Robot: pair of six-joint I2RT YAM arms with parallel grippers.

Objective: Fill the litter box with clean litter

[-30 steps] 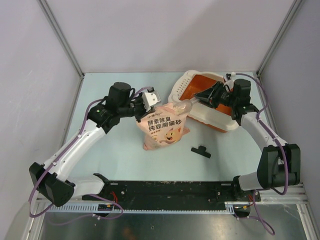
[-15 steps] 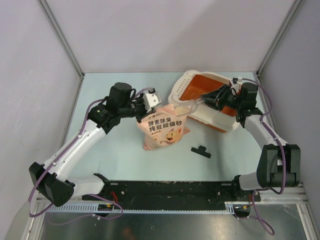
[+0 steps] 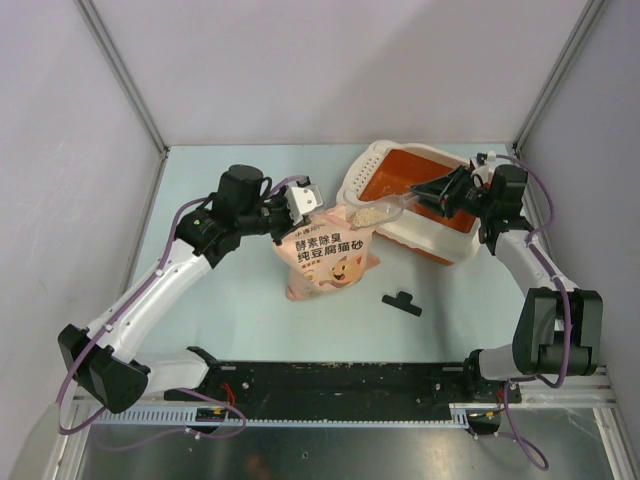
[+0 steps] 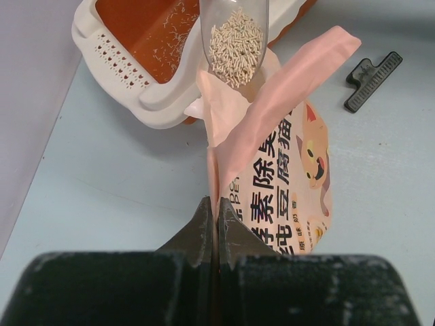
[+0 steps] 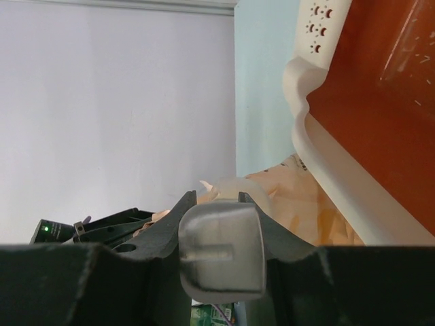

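Some clean litter (image 3: 367, 214) in scoop (image 3: 396, 204), ahead of right gripper (image 3: 447, 188)

The left arm (image 3: 160, 285) and right arm (image 3: 524, 262): white link shells, black motor housings at the joints, purple cables (image 3: 61, 405) looped alongside. The left gripper (image 4: 215, 204) has matte black, tapered fingers (image 4: 194, 238), faintly dusty.

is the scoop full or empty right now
Full: pale litter pellets lie heaped in the clear scoop, just above the pink bag and its open top.

Pink bag (image 3: 328, 262) just beside litter box (image 3: 432, 243)
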